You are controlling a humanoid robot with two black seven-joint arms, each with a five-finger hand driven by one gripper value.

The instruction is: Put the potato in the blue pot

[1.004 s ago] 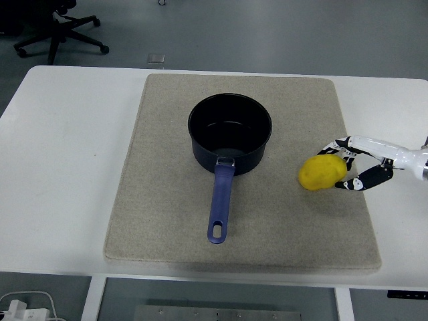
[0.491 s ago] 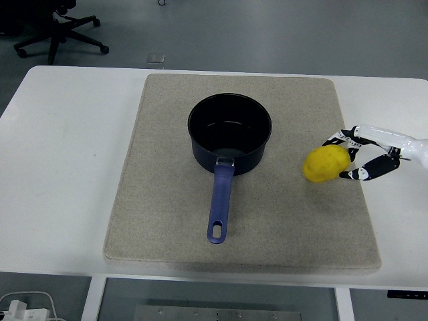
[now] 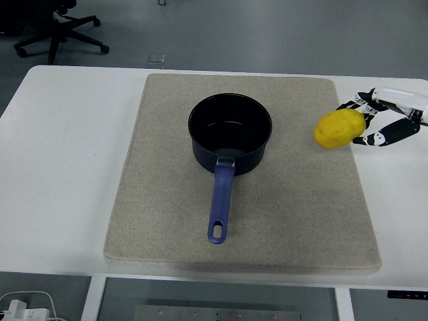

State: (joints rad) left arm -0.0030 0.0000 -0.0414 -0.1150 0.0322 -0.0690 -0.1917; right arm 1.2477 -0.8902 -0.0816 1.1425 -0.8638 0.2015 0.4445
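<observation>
Potato [image 3: 340, 128] pinched in the right hand [image 3: 381, 119], at the fingertips

It sits over the beige mat's [image 3: 294, 207] right edge, with the blue pot [image 3: 231, 134] beyond the fingertips, apart, handle toward the near edge. The mat lies on a white table [image 3: 67, 160]; grey floor and an office chair [image 3: 57, 30] behind. No writing is legible

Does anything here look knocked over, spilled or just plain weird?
Nothing stands out. The blue pot sits upright and empty on the mat, and the right hand grips the potato.
</observation>
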